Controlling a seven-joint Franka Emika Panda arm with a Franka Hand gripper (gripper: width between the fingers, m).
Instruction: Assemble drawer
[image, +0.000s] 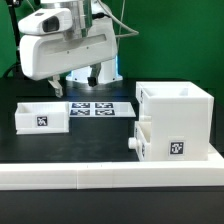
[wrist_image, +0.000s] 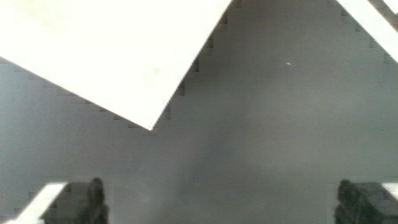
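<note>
On black table (image: 100, 135): box shell (image: 180, 112), tray (image: 40, 117), marker board (image: 92, 107); green wall (image: 170, 40) behind.

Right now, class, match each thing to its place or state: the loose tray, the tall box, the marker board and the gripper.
Column one:
1. loose tray
2. tall box
3. marker board
4. gripper

Column two:
A. open, holding nothing
B. at the exterior view's right
C. at the exterior view's left
D. lying flat on the table, between the other two white things

Pairs: 1-C, 2-B, 3-D, 4-A.
</note>
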